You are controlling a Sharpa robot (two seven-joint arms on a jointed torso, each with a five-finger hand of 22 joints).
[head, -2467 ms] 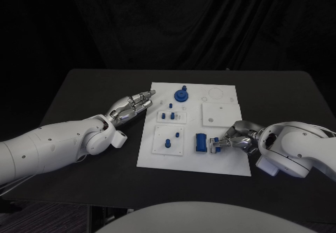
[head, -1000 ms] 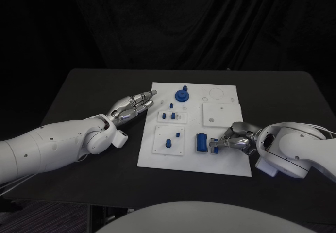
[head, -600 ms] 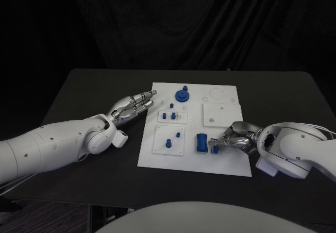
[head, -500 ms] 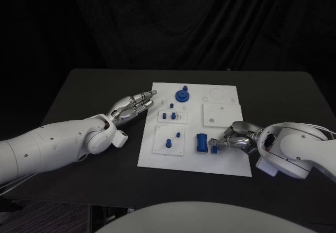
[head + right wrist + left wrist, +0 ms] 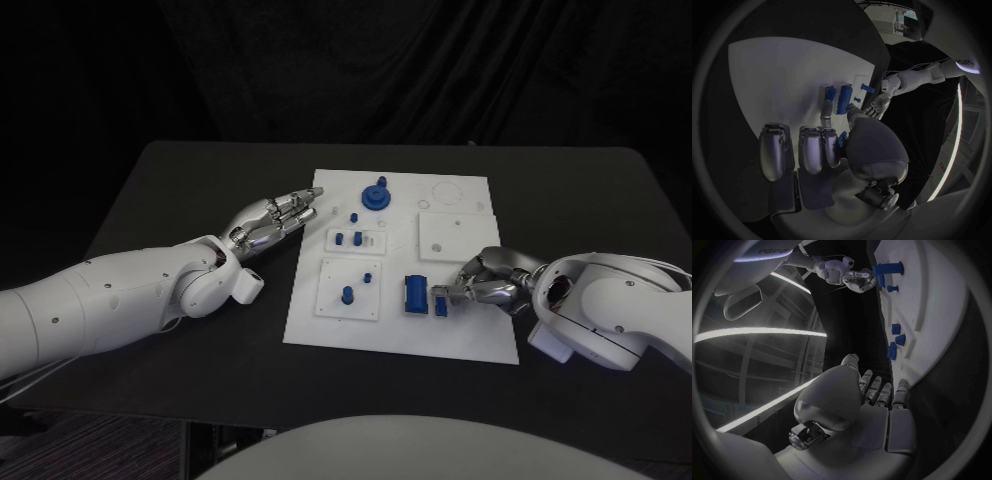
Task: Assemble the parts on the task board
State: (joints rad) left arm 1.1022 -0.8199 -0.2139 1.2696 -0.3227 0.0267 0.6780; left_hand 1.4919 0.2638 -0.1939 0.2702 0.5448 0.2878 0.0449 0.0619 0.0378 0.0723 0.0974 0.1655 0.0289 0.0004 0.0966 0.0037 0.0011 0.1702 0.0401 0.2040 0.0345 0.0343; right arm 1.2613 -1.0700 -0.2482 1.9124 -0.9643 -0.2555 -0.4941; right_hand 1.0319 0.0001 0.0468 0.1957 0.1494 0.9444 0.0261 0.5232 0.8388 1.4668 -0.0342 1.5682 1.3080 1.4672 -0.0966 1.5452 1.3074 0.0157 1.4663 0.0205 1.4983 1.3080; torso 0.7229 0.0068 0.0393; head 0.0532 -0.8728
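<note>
Since the earlier view the right hand [image 5: 488, 284] has crept slightly up along the task board's [image 5: 476, 340] right edge; the left hand [image 5: 274, 217] has stayed flat, fingers apart and empty, just off the left edge. The right hand has a fingertip on a small blue part [image 5: 441, 299], just beside the blue block [image 5: 415, 294] near the board's front edge. Risk, as judged: a tilted part may jam or slip from under the fingertip.

- The left hand [image 5: 870, 400] lay beside the task board [image 5: 942, 305], fingers extended and holding nothing.
- Blue parts [image 5: 893, 346] stood on the board.
- The right hand [image 5: 856, 277] touched a blue part [image 5: 889, 268].
</note>
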